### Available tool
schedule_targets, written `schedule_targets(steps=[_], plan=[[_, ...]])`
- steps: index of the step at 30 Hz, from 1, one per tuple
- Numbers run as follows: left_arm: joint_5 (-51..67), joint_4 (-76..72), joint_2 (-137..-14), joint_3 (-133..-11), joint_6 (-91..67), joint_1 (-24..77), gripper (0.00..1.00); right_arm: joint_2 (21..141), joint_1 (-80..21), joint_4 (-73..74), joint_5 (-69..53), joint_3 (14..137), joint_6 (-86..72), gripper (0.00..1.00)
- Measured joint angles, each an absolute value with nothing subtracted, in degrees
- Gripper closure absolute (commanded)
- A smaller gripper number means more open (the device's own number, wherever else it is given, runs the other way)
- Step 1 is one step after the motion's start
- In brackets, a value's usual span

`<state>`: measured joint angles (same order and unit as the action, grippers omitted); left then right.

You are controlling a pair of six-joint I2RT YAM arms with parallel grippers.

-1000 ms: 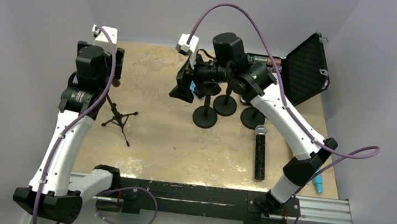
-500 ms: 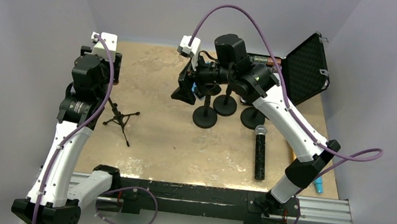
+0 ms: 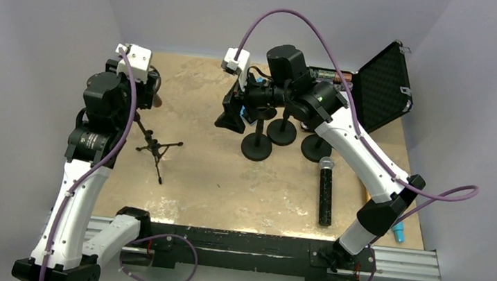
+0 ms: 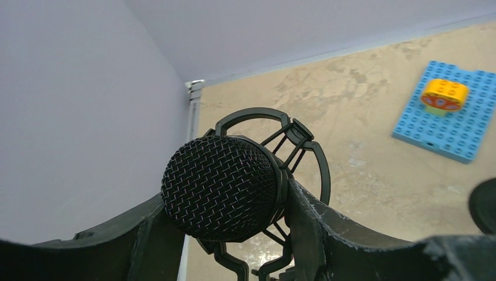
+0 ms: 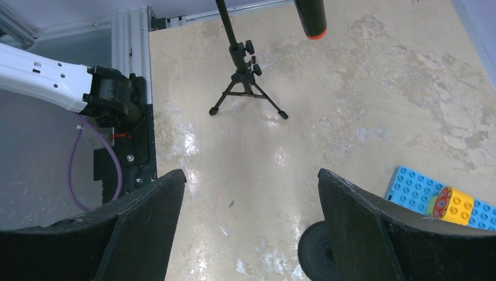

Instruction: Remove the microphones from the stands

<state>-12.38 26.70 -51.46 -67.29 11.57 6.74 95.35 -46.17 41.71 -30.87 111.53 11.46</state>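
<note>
My left gripper (image 4: 225, 196) is shut on the black mesh head of the microphone (image 4: 219, 184). The ring of the stand's shock mount (image 4: 320, 170) sits right behind the head; I cannot tell whether the body is still inside it. In the top view my left gripper (image 3: 144, 88) is at the top of the small black tripod stand (image 3: 155, 147) on the left of the table. The right wrist view shows the tripod (image 5: 244, 82) and the microphone's orange-tipped tail (image 5: 310, 16) hanging beside the pole. My right gripper (image 3: 232, 114) is open and empty above the table's middle.
A second black microphone (image 3: 325, 190) lies on the table at the right. Three round-base stands (image 3: 257, 145) stand behind it, under my right arm. An open black case (image 3: 380, 85) is at the back right. A blue brick plate (image 5: 430, 196) lies near my right gripper.
My left gripper has moved a little right and closed on the microphone head. The tripod has shifted slightly right with it. The right arm has hardly moved.
</note>
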Motion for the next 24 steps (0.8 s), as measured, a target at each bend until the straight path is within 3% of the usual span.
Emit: schedule_targets(steps=[24], plan=[[46.7,36.21,-52.38,-69.78,6.5,6.83,1.0,97.23,-46.17,42.46,-35.64,111.5,12.01,0.11]])
